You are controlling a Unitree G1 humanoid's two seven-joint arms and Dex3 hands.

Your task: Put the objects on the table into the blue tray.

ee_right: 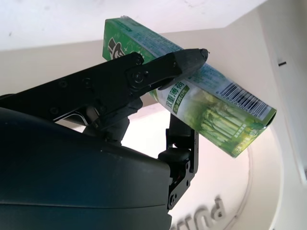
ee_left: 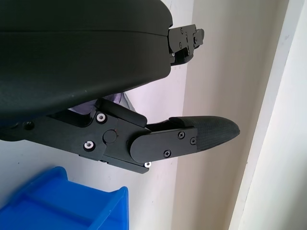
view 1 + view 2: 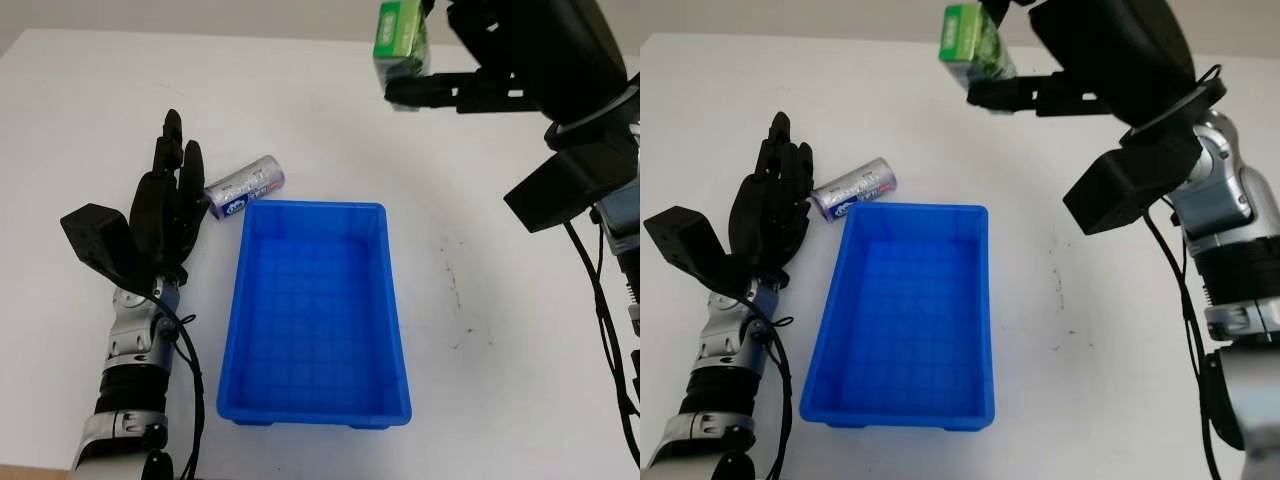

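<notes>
Your right hand is holding the green carton with fingers clamped above the blue tray (nothing inside yet), while the can is lying beside your open left hand.

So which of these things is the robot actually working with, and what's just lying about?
Part of the job:
- green rectangular carton, held up in the right hand
- silver cylindrical can, lying on the table beside the tray's far left corner
- blue plastic tray, nothing in it yet
- left hand, open, next to the can

Just there:
- white table
- black cables
</notes>
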